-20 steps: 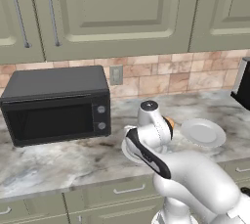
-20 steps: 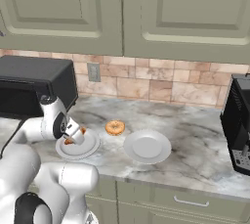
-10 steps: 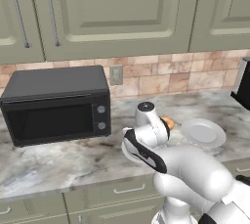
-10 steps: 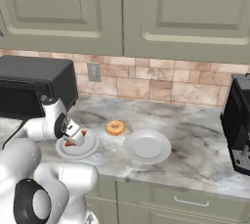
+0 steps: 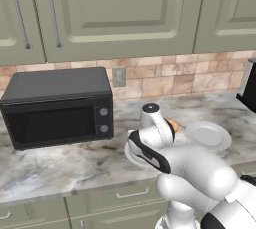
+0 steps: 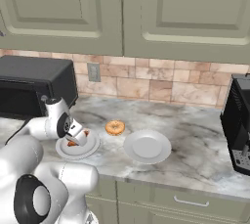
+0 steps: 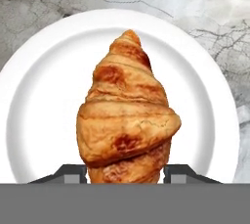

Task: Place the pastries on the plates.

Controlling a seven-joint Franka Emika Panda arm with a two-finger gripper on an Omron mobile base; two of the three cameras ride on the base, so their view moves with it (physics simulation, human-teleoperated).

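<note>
The marble table point(image 6: 195, 140) carries everything, with a black microwave point(image 5: 55, 105) far to the claw's left and a dark appliance point(image 6: 239, 125) far to its right. No brand, label or writing can be read on any of them.

Since 1 second ago the claw point(image 6: 78, 137) has barely moved, and still sits just above the near plate point(image 6: 93, 145), with the croissant point(image 7: 128, 115) over the plate's middle. The base cameras have not shifted, and the doughnut and the second plate lie where they were.

The second plate point(image 6: 147, 146) lies to the claw's right, bare, apart from the near plate. The doughnut point(image 6: 114, 127) lies flat on the table beyond the claw and a little right, between the 2 plates and touching neither.

In the hand view the croissant's long axis runs straight away from the claw, its tapered tip pointing to the far rim. The 2 dark fingertips point(image 7: 73, 173) flank its near end, narrowly parted and closed against it. Whether the croissant already touches the plate I cannot tell.
</note>
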